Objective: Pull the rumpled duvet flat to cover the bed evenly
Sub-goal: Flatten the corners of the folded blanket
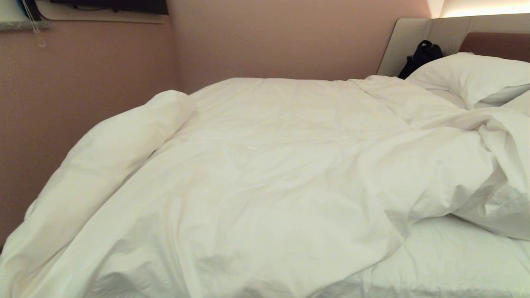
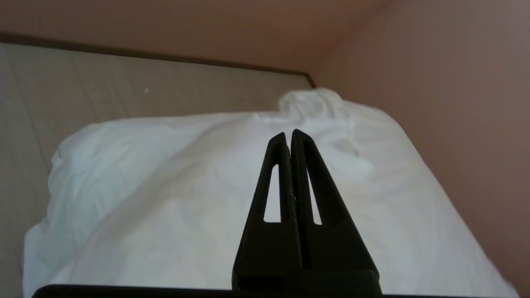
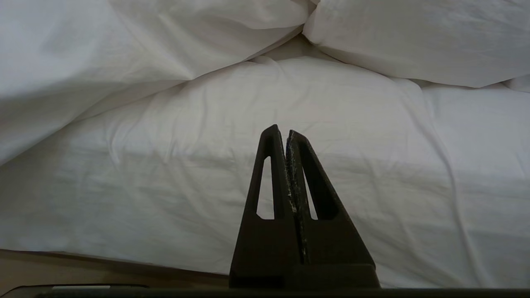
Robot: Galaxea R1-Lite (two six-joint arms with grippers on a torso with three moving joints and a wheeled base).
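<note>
Duvet: the thick, puffy white quilt (image 1: 256, 174) lies rumpled over most of my view from the head, bunched into a long roll along the pink wall side on my left and heaped in folds toward the pillow end on my right.
Bed: the low bed with its beige and brown padded headboard (image 1: 418, 39) stands against the pink wall; a strip of thin white sheet (image 1: 455, 256) lies bare at the near right, where the quilt does not reach.
Pillows: a plump white pillow (image 1: 472, 76) rests against the headboard, with a small black bag (image 1: 420, 58) just beside it.
My left claw: my black left gripper (image 2: 288, 134) has its two slotted fingers pressed together, tips touching, nothing pinched between them. It hangs above a white mound of the quilt near the corner where wall meets tiled floor (image 2: 83, 91). I cannot tell whether the tips touch the cloth.
My right claw: my black right gripper (image 3: 281, 131) is likewise closed tight on nothing, and points at the white side of the bed below the pillows, with quilt folds just beyond it.
Head view: neither of my arms shows in it.
</note>
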